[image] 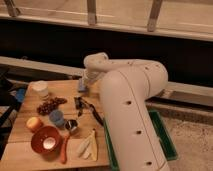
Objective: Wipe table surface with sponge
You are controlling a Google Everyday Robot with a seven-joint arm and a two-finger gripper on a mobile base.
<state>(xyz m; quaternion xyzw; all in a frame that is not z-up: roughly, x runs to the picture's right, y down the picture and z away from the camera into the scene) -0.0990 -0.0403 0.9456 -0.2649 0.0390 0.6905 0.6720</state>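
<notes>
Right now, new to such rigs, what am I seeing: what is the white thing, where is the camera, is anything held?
The white shape is a robot arm, seen by one camera looking down along it. It reaches over a wooden table. Its pincer, the grasping end, is at the table's far edge, right at a small blue-grey sponge; whether it grips the sponge I cannot tell. Also on the table: red bowl, blue cup, grapes, white tub, banana. A green tray lies beside the arm.
</notes>
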